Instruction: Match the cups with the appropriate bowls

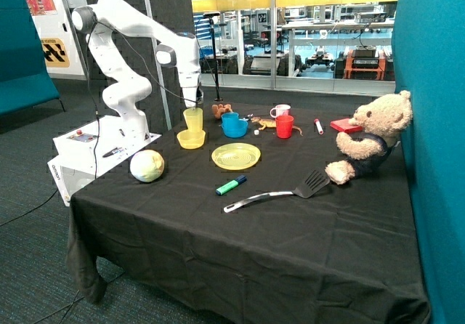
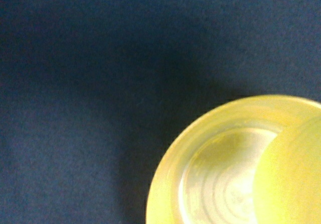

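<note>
Currently the yellow cup [image 1: 193, 118] is seen upright directly above the yellow bowl [image 1: 191, 140], with the gripper [image 1: 190, 99] at its rim; whether the cup is clamped or merely touched cannot be told. In the wrist view the cup's base [image 2: 291, 179] is shown over one side of the bowl's hollow [image 2: 210, 184], though contact with the bowl cannot be judged. The blue cup [image 1: 230, 118] is set inside the blue bowl [image 1: 235, 128], just beside a red mug [image 1: 285, 126] and a white mug [image 1: 280, 110]. Bare black cloth [image 1: 240, 244] is left along the near table edge, where only a yellow plate [image 1: 235, 155], a green marker [image 1: 231, 186], a spatula [image 1: 280, 191] and a pale ball [image 1: 147, 165] are laid. A teddy bear [image 1: 370, 136] is seated at the right side edge.
</note>
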